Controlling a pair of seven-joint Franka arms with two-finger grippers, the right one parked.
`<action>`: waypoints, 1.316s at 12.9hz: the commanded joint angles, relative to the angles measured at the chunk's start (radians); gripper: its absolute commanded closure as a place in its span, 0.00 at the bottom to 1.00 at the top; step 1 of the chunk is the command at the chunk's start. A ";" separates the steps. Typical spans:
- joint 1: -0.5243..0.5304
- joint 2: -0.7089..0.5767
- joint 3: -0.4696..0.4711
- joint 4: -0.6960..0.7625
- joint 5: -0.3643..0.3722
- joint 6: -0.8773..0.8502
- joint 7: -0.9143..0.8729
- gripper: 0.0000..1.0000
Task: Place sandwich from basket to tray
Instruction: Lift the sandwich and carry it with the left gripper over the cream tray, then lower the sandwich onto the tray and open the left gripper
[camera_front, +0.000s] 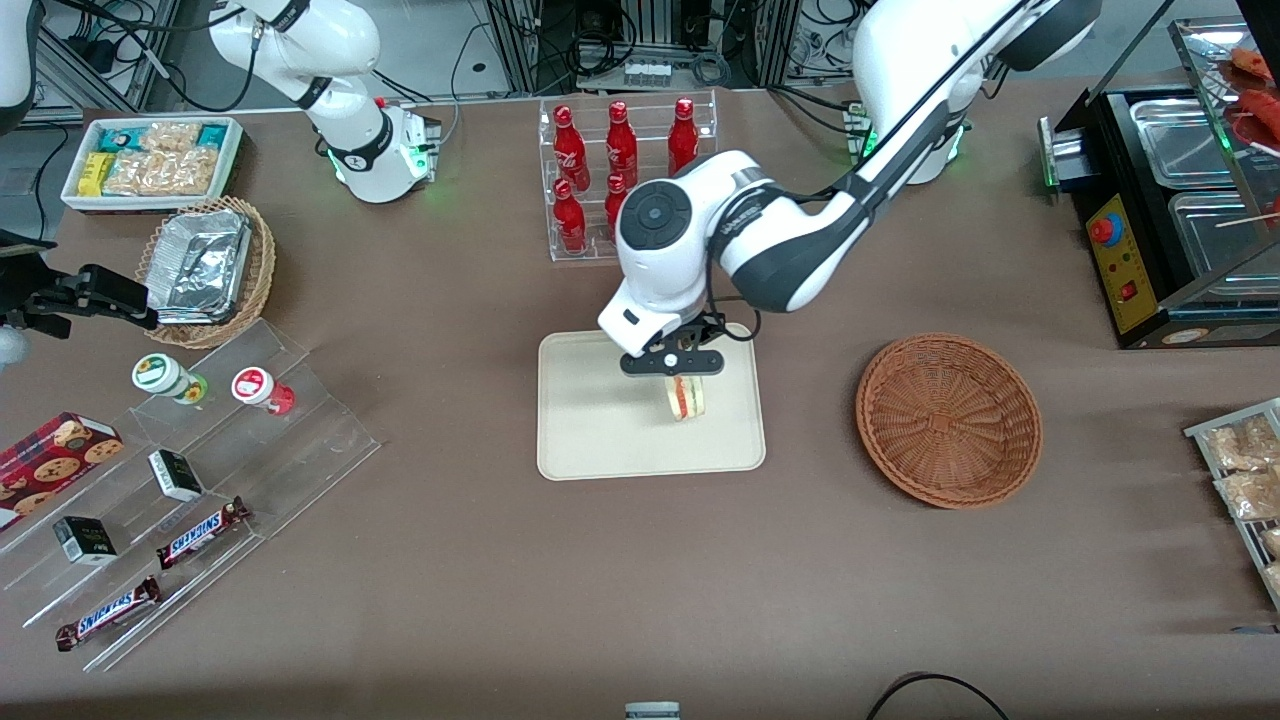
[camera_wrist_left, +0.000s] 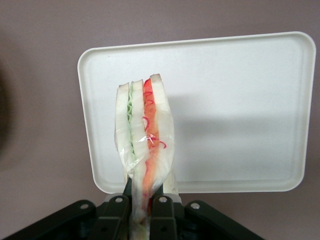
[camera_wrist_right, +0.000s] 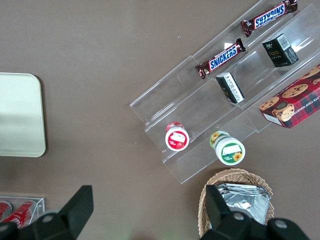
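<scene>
Snickers bars (camera_front: 108, 612) lie nearest the front camera on a clear stepped stand toward the parked arm's end of the table. Over the middle of the cream tray (camera_front: 600, 440), the left gripper (camera_front: 672, 364) pinches the wrapped sandwich (camera_front: 685, 397) between its fingers (camera_wrist_left: 161, 216), the wedge hanging well above the tray's surface. Toward the working arm's end, the reddish-brown basket (camera_front: 948, 420) sits beside the tray.

Even, bright overhead lighting. Soft shadows fall on the tabletop (camera_front: 640, 560) beneath arm and basket (camera_front: 948, 420). Tray (camera_wrist_left: 240, 115) slightly overexposed; claw (camera_wrist_left: 141, 212) base blurred.
</scene>
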 joint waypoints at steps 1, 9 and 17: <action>-0.022 0.045 -0.001 0.033 0.044 -0.003 -0.028 1.00; -0.084 0.152 0.005 0.035 0.131 0.152 -0.048 1.00; -0.098 0.227 0.010 0.038 0.207 0.220 -0.106 0.41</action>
